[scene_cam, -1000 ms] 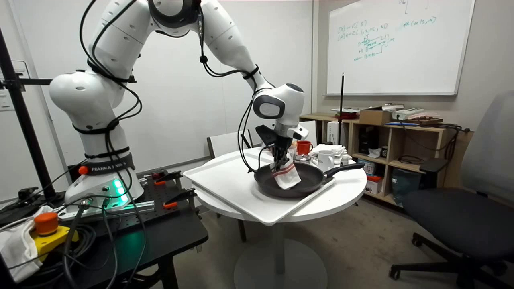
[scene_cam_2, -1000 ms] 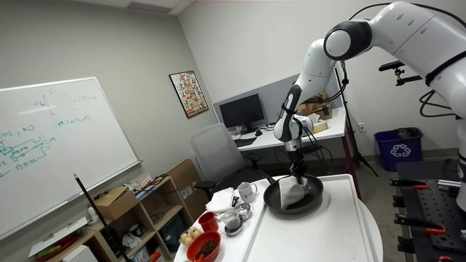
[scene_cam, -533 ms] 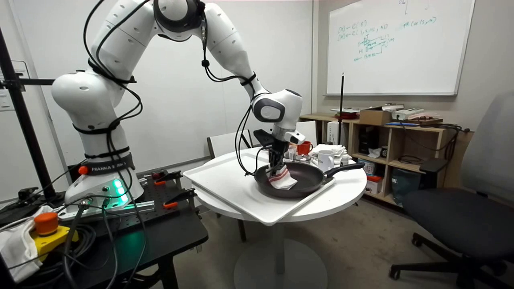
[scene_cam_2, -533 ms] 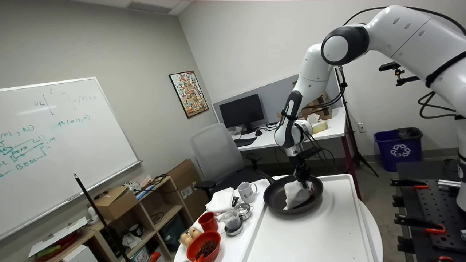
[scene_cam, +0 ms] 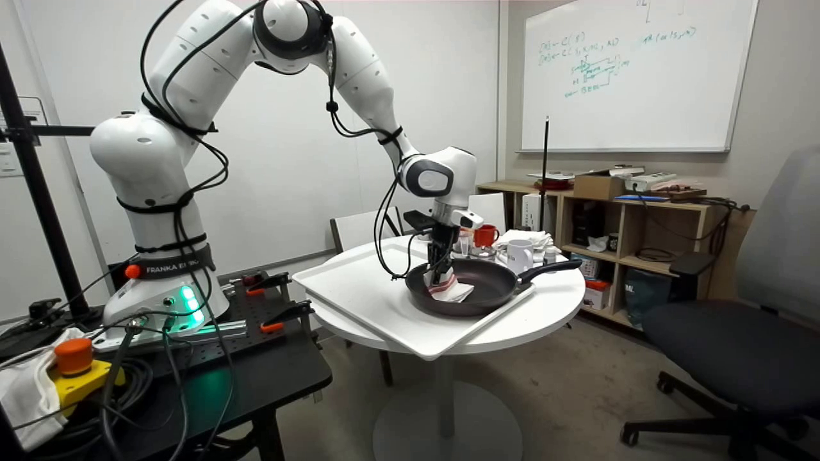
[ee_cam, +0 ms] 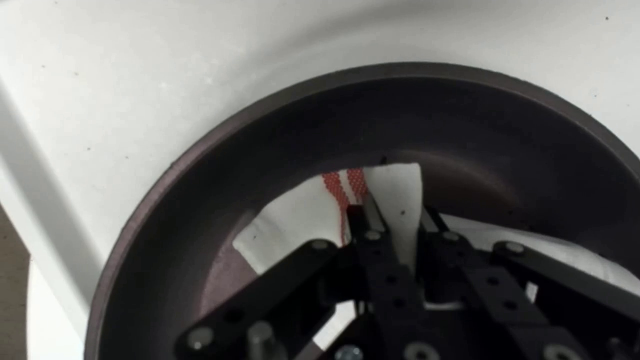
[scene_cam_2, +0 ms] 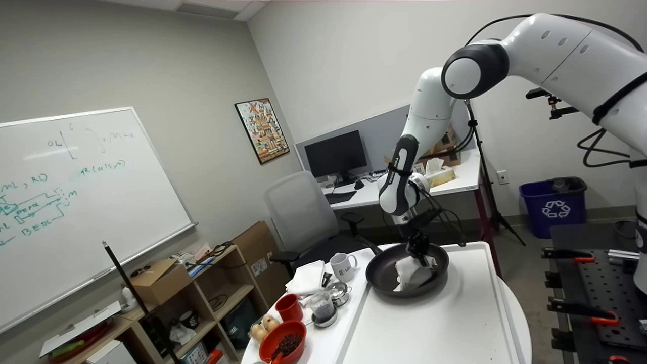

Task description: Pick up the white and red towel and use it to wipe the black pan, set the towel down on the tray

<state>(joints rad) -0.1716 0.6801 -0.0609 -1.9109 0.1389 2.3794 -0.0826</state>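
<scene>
A white robot arm (scene_cam: 362, 77) arched from the left over a round white table (scene_cam: 556, 304) in an exterior view. A flat white tray (scene_cam: 359, 282) took up much of the table, and at its right end sat a large black pan (scene_cam: 493, 285), its handle pointing right past the tray's rim. The gripper (ee_cam: 398, 217) was down inside the left half of the pan, its fingers clamped on a white and red towel (ee_cam: 295, 220); the cloth was bunched between them, red stripes showing, its lower end within the pan. In an exterior view, a red bowl (scene_cam_2: 297, 329) stood at the near left of the table, a white mug (scene_cam_2: 342, 268) left of the pan, and a red cup (scene_cam_2: 289, 307) just beyond the bowl.
</scene>
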